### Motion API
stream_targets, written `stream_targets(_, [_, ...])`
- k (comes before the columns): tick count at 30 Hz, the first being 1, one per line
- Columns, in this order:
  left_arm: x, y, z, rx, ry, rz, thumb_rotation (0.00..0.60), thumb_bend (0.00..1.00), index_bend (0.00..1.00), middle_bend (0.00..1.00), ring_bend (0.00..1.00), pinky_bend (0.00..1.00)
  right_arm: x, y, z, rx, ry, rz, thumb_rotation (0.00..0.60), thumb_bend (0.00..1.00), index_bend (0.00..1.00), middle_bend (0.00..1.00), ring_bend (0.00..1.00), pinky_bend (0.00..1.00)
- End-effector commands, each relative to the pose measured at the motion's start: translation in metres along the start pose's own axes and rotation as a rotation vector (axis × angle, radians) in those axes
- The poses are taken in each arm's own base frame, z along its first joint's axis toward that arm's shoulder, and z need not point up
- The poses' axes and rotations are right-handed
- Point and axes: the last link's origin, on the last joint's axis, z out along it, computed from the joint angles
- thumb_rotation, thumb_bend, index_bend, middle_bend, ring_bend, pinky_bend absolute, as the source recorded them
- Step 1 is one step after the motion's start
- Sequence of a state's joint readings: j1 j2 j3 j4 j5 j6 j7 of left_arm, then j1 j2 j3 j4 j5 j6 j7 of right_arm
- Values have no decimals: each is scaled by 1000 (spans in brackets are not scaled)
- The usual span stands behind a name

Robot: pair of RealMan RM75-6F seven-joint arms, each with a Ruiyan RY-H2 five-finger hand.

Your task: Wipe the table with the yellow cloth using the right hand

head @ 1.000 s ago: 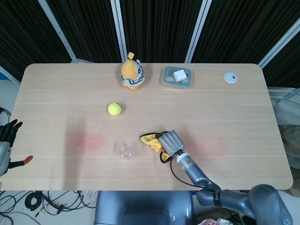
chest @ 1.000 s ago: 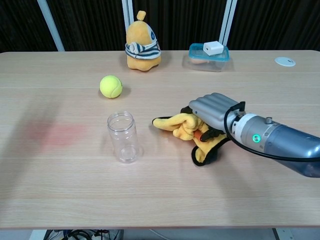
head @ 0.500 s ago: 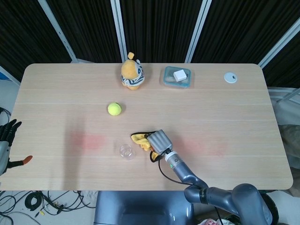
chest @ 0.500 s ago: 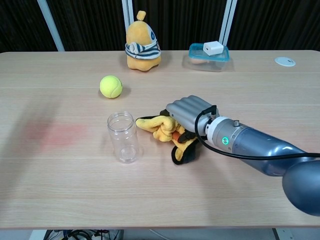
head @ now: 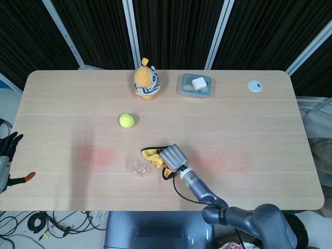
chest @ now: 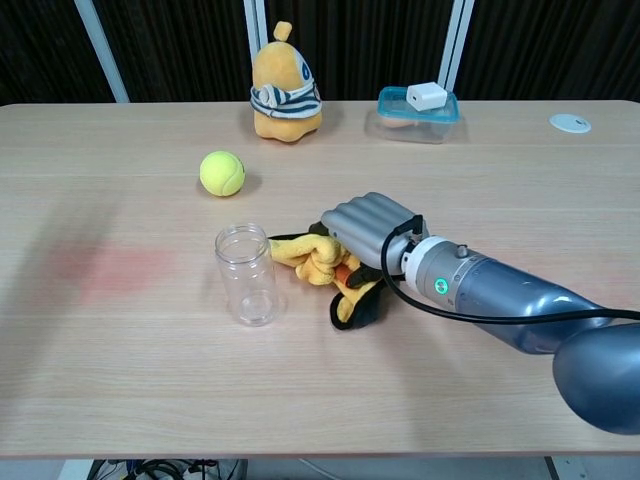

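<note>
The yellow cloth [chest: 312,259] lies bunched on the wooden table [chest: 320,390], its left tip almost at a clear plastic jar [chest: 247,274]. My right hand [chest: 368,226] rests on top of the cloth, fingers curled down over its right part, pressing it onto the table. From above, the cloth [head: 151,154] peeks out left of the right hand [head: 174,155], close to the jar [head: 139,167]. My left hand [head: 6,148] hangs off the table's left edge, dark fingers spread and nothing in them.
A tennis ball [chest: 222,172] lies behind the jar. A plush toy [chest: 284,88], a lidded container with a white block [chest: 417,102] and a small white disc [chest: 570,122] stand along the far edge. A faint reddish stain [chest: 115,268] marks the table's left.
My right hand has slid the cloth leftward across the table, from mid-right to just beside the jar. The left hand has stayed put.
</note>
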State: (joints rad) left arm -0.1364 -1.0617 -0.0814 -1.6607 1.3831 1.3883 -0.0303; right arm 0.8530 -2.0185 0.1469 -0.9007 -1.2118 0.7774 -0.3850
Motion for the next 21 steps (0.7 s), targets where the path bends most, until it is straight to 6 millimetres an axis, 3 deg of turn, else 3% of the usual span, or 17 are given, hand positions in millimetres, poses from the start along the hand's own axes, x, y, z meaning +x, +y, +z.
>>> stream_targets(1, [0, 0, 0, -1, 1, 1, 600, 0, 0, 0, 0, 0, 0, 12, -2, -32, 4, -13, 600, 706, 760, 688, 725, 781])
stream_targets(11, [0, 1, -1, -1, 3, 1, 600, 0, 0, 0, 0, 0, 2, 50, -9, -135, -2, -66, 600, 705, 759, 688, 724, 781])
stream_targets(16, [-1, 1, -1, -2, -2, 2, 600, 0, 0, 0, 0, 0, 1, 39, -11, -102, -12, -50, 600, 706, 759, 688, 724, 781])
stream_targets(21, [0, 1, 0, 0, 1, 1, 600, 0, 0, 0, 0, 0, -1, 14, -8, -41, -24, -13, 600, 706, 759, 688, 723, 781])
